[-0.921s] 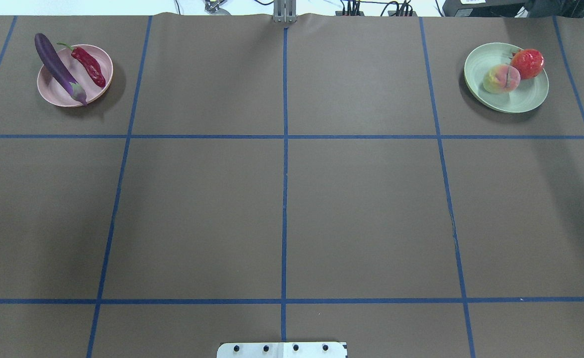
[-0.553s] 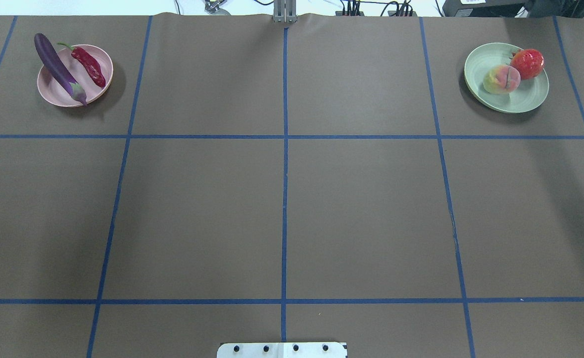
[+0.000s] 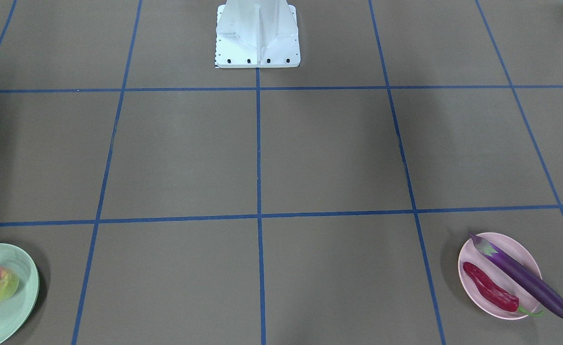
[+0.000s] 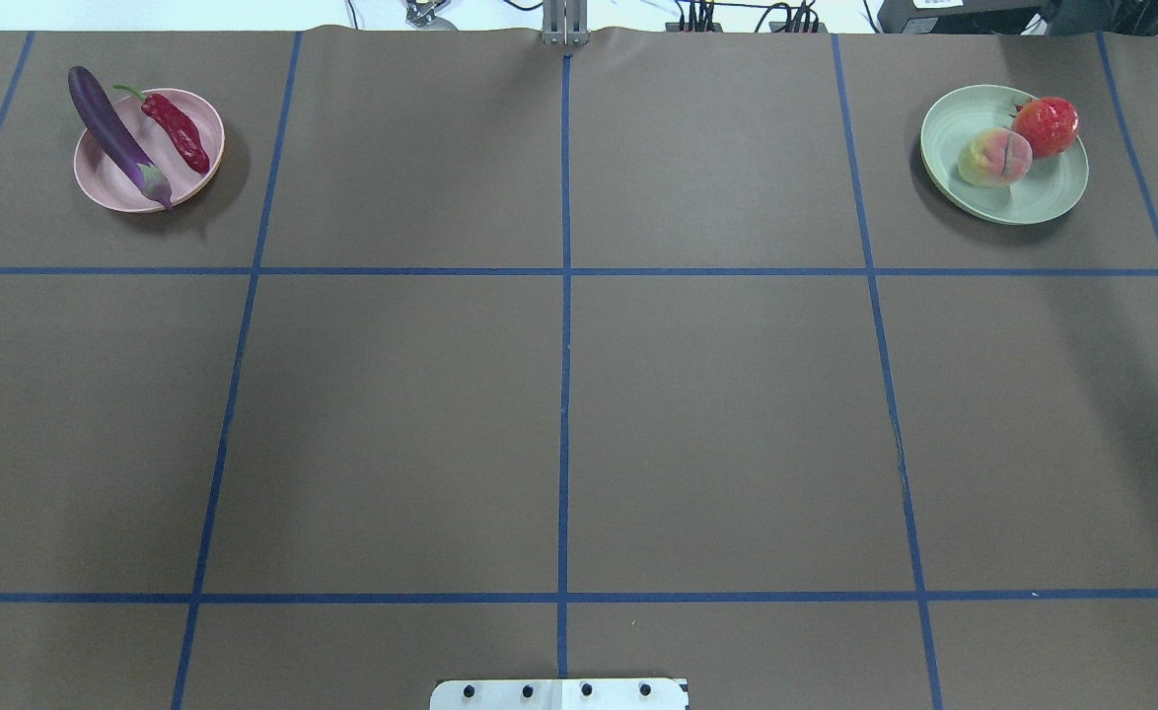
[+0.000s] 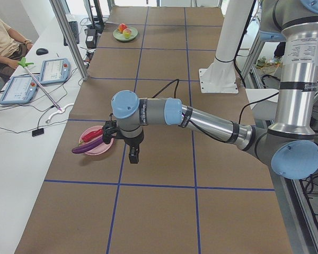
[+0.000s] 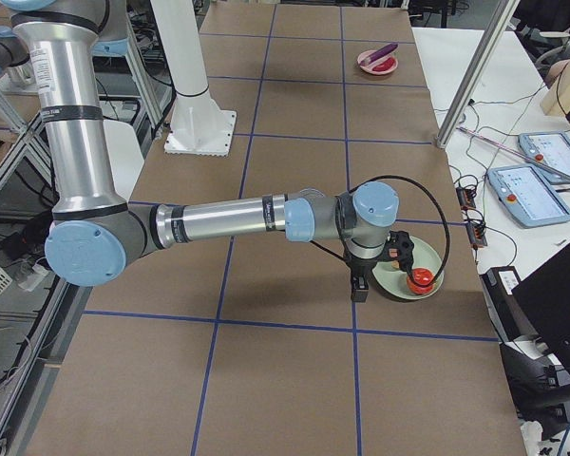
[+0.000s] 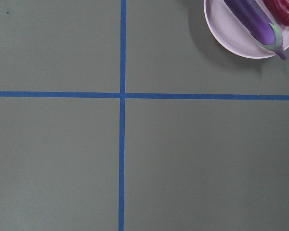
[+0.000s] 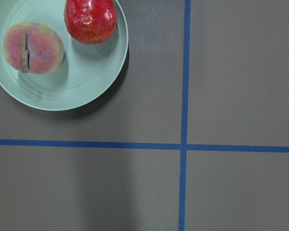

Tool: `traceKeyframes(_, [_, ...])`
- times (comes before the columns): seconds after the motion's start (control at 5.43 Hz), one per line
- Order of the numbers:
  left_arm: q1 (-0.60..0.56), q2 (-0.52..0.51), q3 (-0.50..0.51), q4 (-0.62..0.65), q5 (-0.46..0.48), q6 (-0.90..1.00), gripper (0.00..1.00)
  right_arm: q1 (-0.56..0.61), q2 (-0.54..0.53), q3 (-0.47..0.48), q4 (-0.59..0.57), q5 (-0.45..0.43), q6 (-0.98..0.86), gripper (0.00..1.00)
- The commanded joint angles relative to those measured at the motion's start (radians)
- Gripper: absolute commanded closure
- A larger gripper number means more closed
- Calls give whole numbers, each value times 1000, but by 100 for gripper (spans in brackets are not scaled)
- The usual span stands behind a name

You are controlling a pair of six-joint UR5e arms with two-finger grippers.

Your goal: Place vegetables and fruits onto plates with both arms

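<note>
Eggplant (image 4: 115,135) and chili pepper (image 4: 177,130) lie side by side on the pink plate (image 4: 189,182) at the far left corner of the counter (image 4: 559,414). The eggplant's rounded end sticks out past the rim. Peach (image 4: 994,158) and red fruit (image 4: 1045,126) sit close together on the green plate (image 4: 1033,197) at the far right corner, the red fruit against the plate's far rim. The left pincer (image 5: 133,154) hangs over bare counter just beside the pink plate, on the robot's side of it, pointing down. Its wrist camera catches only part of that plate, in the upper right corner. The right pincer (image 6: 358,286) hangs just beside the green plate, which fills the upper left of its wrist view. Both pincers hold nothing, but for neither can I tell how far it is open.
</note>
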Motion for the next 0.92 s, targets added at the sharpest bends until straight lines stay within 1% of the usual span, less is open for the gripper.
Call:
traceKeyframes(0.0, [10, 5, 11, -8, 74, 7, 0, -1, -16, 14, 7, 1, 0, 0])
traceKeyframes(0.18, [13, 8, 95, -55, 108, 15, 0, -1, -25, 20, 4, -1, 0, 0])
traceKeyframes(0.37, [13, 45, 171, -141, 102, 16, 0, -2, -34, 17, 5, 1, -2, 0])
traceKeyframes(0.55, [13, 51, 180, -186, 94, 4, 0, -2, -34, 14, 2, 8, 1, 0])
traceKeyframes(0.74, [13, 48, 186, -183, 93, 4, 0, -2, -34, 13, 1, 8, 1, 0])
